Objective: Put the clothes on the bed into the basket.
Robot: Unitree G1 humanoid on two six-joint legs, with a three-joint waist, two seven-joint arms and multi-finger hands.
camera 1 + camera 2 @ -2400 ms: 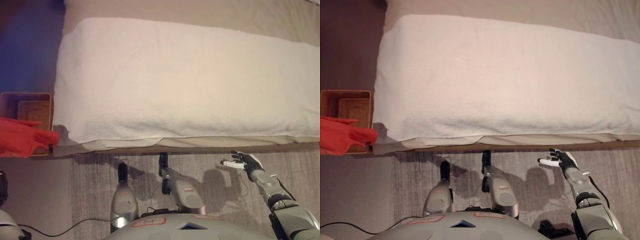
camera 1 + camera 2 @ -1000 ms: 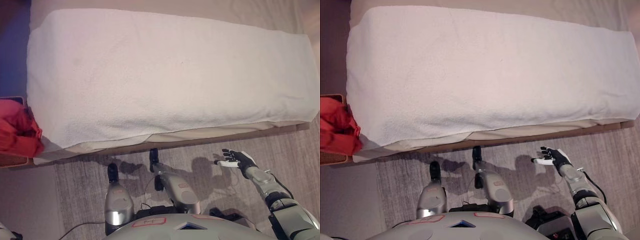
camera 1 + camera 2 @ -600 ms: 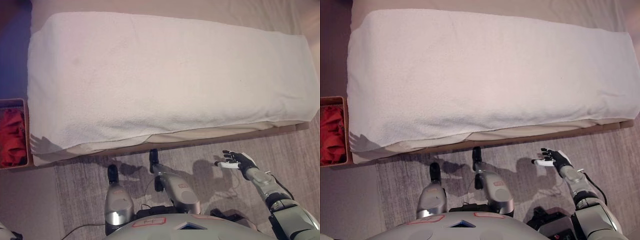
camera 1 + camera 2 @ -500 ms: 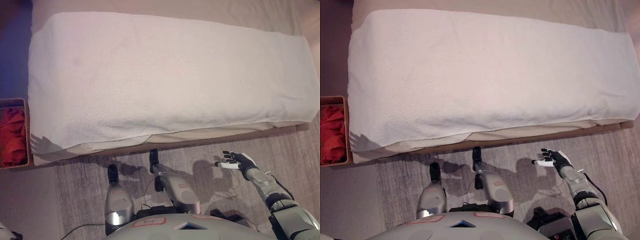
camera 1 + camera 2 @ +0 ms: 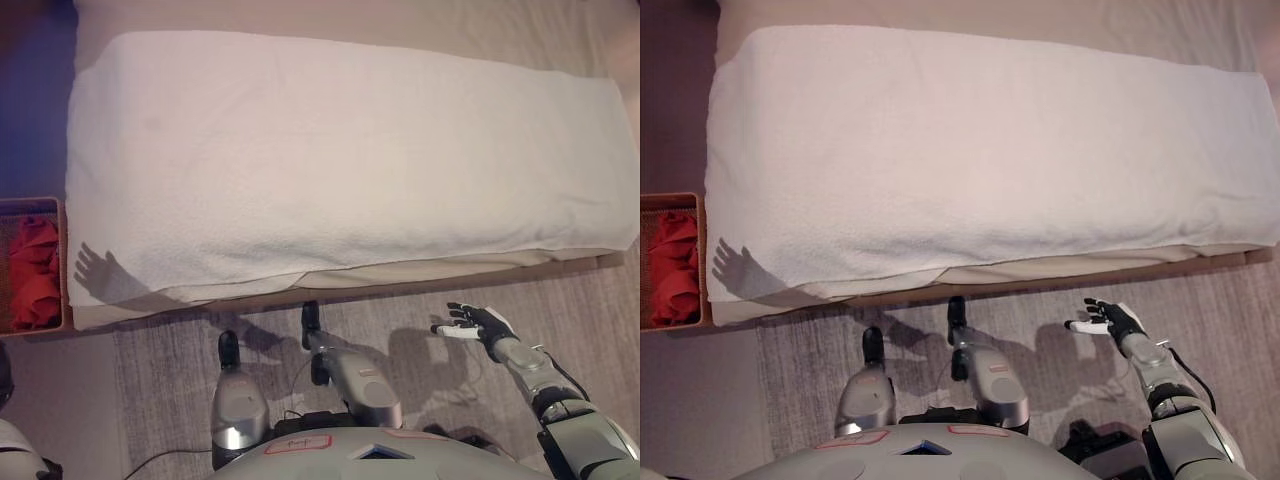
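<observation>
A: Now, where do the clothes lie?
B: I see crumpled red clothes (image 5: 673, 268) in the brown woven basket (image 5: 704, 258); white-covered bed (image 5: 980, 150) bare; right hand (image 5: 1108, 320) spread, idle; task seemingly complete.

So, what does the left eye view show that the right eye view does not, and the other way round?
Only the left eye view: a piece of the robot's left arm at the lower left corner; its hand is out of frame. Only the right eye view: nothing that matters to the task. Both: the white cover on the bed with no clothes on it, the red clothes lying in the basket at the bed's left end, and the right hand, open, above the rug.
</observation>
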